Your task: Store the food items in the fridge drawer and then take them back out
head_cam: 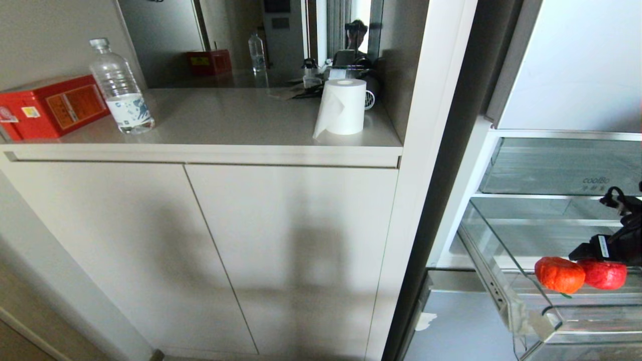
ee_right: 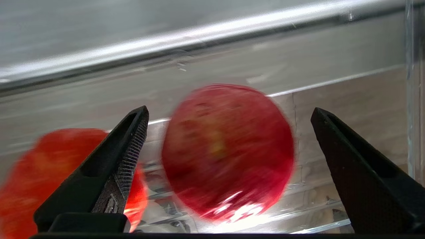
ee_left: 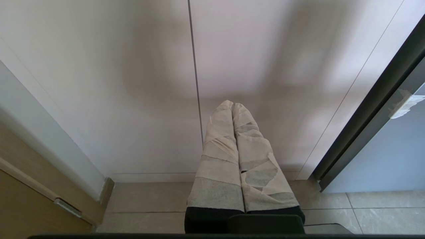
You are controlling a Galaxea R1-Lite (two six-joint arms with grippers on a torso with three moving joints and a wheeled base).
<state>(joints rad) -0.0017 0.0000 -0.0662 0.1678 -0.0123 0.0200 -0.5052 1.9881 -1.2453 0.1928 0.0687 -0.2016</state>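
Observation:
Two food items lie side by side in the clear fridge drawer (head_cam: 503,290), which is pulled out at the lower right. One is a ribbed orange-red fruit (head_cam: 559,274); the other is a smooth round red fruit (head_cam: 605,275). My right gripper (head_cam: 602,249) hangs just above and behind the red one. In the right wrist view the red fruit (ee_right: 227,151) sits between the wide-open fingers (ee_right: 132,139) of the right gripper (ee_right: 229,111), touching neither. The orange fruit (ee_right: 40,166) lies beside it, partly behind one finger. My left gripper (ee_left: 231,105) is shut and empty, low before a cabinet door.
Left of the fridge stands a beige cabinet (head_cam: 281,250). Its counter holds a red box (head_cam: 50,105), a water bottle (head_cam: 123,90) and a paper roll (head_cam: 343,106). A frosted fridge bin (head_cam: 562,168) sits above the drawer. A person shows in the mirror (head_cam: 357,31).

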